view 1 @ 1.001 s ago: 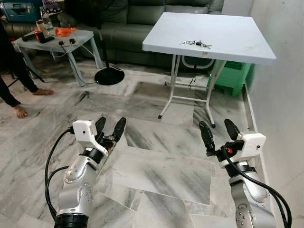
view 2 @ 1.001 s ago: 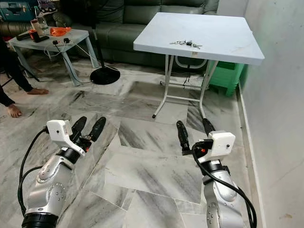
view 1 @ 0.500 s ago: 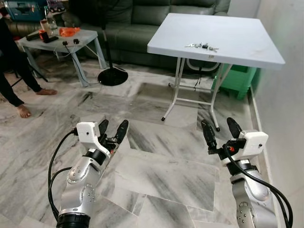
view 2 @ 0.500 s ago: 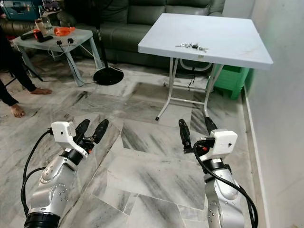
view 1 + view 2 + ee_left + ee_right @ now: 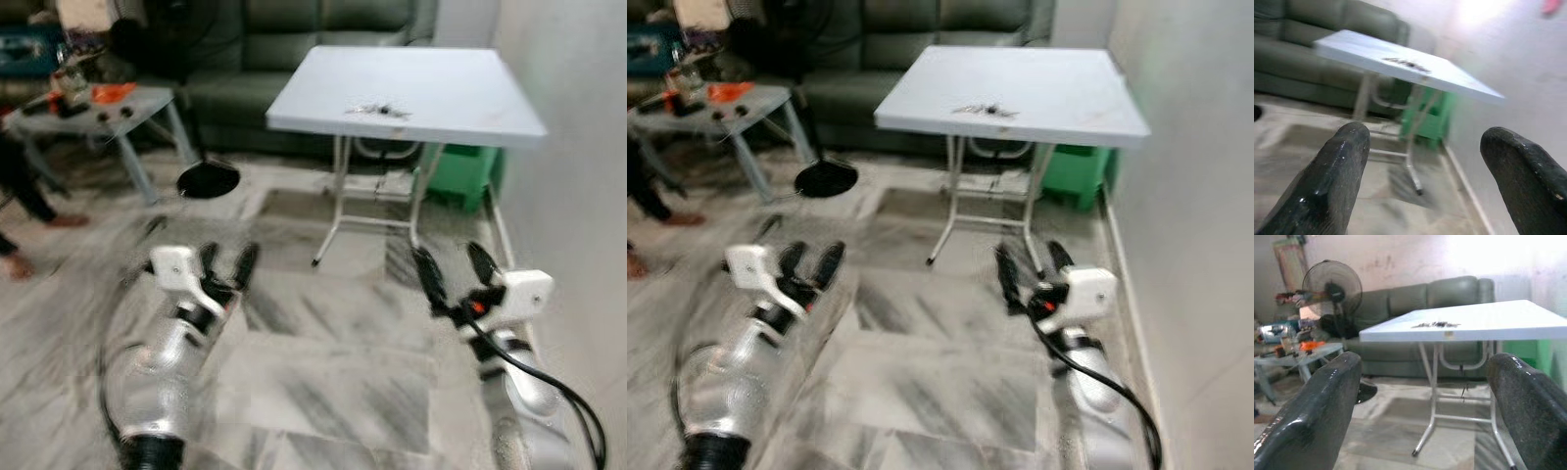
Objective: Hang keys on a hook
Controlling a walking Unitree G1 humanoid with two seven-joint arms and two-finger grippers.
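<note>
A bunch of keys [image 5: 376, 109] lies on the white folding table [image 5: 460, 93] ahead, near its front edge; the keys [image 5: 1436, 325] show as a dark smear on the tabletop in the right wrist view. My left gripper [image 5: 226, 265] is held high over the marble floor, open and empty. My right gripper [image 5: 453, 269] hangs open and empty in front of the table's legs, well short of the keys. The eye views are blurred by motion.
A grey sofa [image 5: 294, 39] stands behind the table. A cluttered low side table [image 5: 93, 103] and a fan base [image 5: 208, 178] are at the left, with a person's foot [image 5: 12, 266] at the far left. A green bin [image 5: 462, 176] sits under the table beside the right wall [image 5: 578, 147].
The whole view has shifted and blurred, so the camera moved; the table now sits a little further left in the picture. Both grippers stay open and have moved and turned a little.
</note>
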